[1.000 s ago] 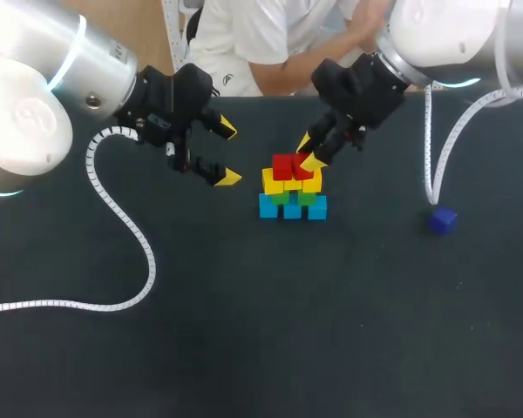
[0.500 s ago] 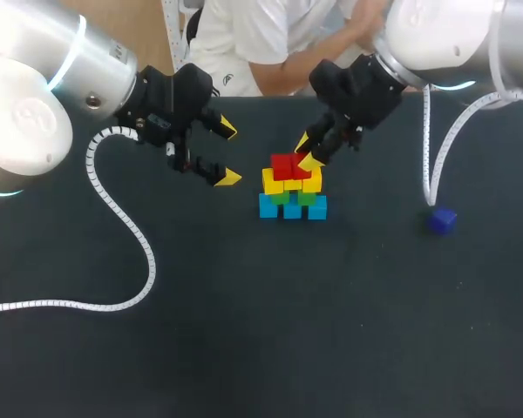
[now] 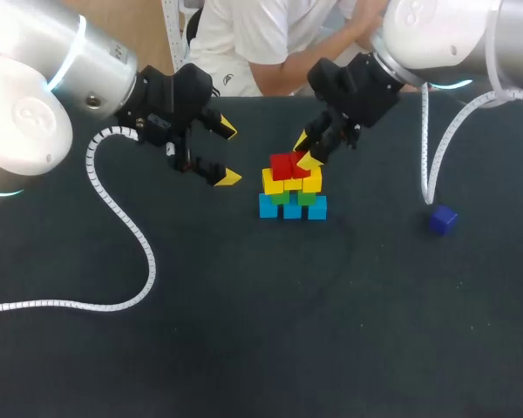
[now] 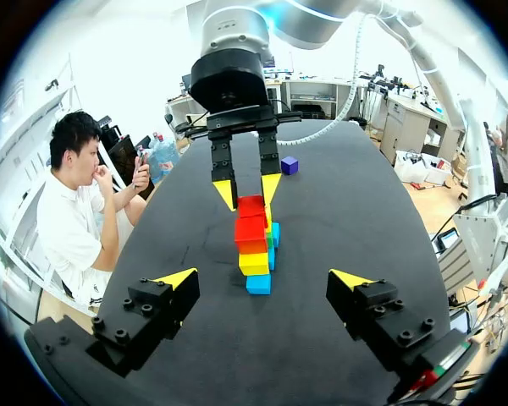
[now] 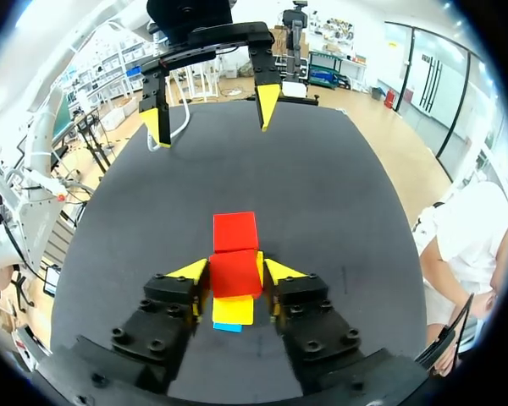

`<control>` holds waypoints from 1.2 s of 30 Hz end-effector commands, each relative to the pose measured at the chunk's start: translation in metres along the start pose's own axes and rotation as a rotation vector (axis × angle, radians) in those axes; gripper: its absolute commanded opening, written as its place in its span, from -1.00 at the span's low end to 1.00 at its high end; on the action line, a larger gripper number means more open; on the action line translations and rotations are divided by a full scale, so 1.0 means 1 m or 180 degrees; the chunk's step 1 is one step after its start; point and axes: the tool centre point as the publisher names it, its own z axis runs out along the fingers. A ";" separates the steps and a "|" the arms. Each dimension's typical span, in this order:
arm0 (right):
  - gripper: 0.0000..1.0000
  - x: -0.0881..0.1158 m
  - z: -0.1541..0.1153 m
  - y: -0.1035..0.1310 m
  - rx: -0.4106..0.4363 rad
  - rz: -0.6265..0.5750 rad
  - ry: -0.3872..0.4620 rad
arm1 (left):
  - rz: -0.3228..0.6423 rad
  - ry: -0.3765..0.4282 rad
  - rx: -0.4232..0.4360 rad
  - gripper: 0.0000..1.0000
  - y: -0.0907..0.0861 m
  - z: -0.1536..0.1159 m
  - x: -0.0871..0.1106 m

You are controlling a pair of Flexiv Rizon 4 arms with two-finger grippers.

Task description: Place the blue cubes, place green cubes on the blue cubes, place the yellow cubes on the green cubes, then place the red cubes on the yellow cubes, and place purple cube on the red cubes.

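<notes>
1. The cubes stand in a small pyramid on the table (image 3: 244,331), near the middle of its far edge. The blue cubes (image 3: 268,207) are at the bottom, with the green cubes (image 3: 281,198) on them, then the yellow cubes (image 3: 273,182), and two red cubes (image 3: 288,165) side by side on top.
2. The purple cube (image 3: 443,219) lies alone on the table towards the right edge, well apart from the pyramid.
3. The right gripper (image 3: 305,150) hangs over the top of the pyramid. Its yellow tips sit on either side of one red cube; the left wrist view shows a small gap at each side, so the fingers are parted and grip nothing.
4. The left gripper (image 3: 227,153) hovers beside the pyramid on its left, fingers spread wide and holding nothing.
</notes>
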 end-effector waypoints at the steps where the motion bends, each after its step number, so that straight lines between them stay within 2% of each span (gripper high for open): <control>1: 1.00 -0.001 -0.004 0.002 0.0008 0.0011 -0.0008 | 0.0008 -0.0011 0.0007 1.00 0.001 0.000 0.001; 10: 1.00 -0.002 -0.013 0.003 0.0077 0.0020 -0.0078 | 0.0008 -0.0011 0.0007 1.00 0.001 0.000 0.001; 19: 1.00 0.010 -0.017 0.005 0.0088 0.0013 -0.0121 | 0.0008 -0.0011 0.0007 1.00 0.001 0.000 0.001; 20: 0.87 0.011 -0.018 0.006 0.0091 0.0013 -0.0125 | 0.0008 -0.0011 0.0007 1.00 0.001 0.000 0.001; 21: -0.05 0.013 -0.019 0.006 0.0106 0.0022 -0.0122 | 0.0008 -0.0011 0.0007 1.00 0.001 0.000 0.001; 24: -0.39 0.017 -0.023 0.008 0.0140 0.0055 -0.0132 | 0.0008 -0.0011 0.0007 1.00 0.001 0.000 0.001; 25: -0.69 0.018 -0.024 0.008 0.0152 0.0065 -0.0132 | 0.0008 -0.0011 0.0007 1.00 0.001 0.000 0.001; 27: -1.00 0.019 -0.026 0.009 0.0171 0.0065 -0.0132 | 0.0008 -0.0011 0.0007 1.00 0.001 0.000 0.001; 36: -1.00 0.022 -0.021 0.007 0.0156 0.0031 -0.0126 | 0.0008 -0.0011 0.0007 1.00 0.001 0.000 0.001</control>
